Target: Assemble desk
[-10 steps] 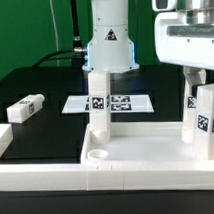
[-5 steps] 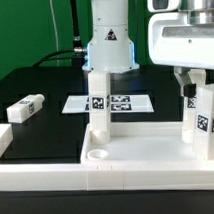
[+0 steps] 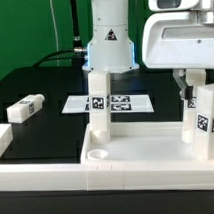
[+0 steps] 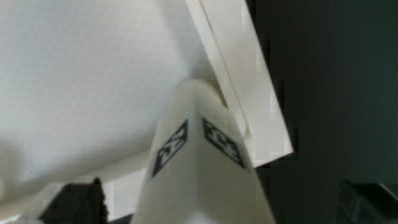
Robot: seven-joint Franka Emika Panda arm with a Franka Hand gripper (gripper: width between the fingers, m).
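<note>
Black matte cloth covers the worktop [image 3: 46, 122], and the white robot base stands behind it. The tool [image 3: 191, 88] hangs at the exterior view's right, over the near right corner of the white plastic tray-like tabletop with a raised rim [image 3: 147, 154]. One dark fingertip [image 3: 182, 90] is seen just beside the top of the white tagged block leg [image 3: 206, 120] standing in that corner; the other finger is out of view past the picture's right edge. In the wrist view the leg [image 4: 199, 150] stands between the two dark finger ends low in the picture, with clear space on each side, so the open gripper is not holding it.

A second white tagged block leg [image 3: 97, 113] stands upright in the tabletop's far left corner, and a third white block leg [image 3: 25, 108] lies on its side on the cloth near the worktop's left edge, well apart from the tabletop. A flat paper sheet of printed tags [image 3: 123, 102] lies behind, and a long white border rail [image 3: 42, 175] runs along the near edge.

The step in hand is judged to be seating or turning the right leg into its socket. It is best done with the fingers centred on the leg, the leg kept plumb, and pressure applied straight down, so that the tabletop is not dragged along the rail.
</note>
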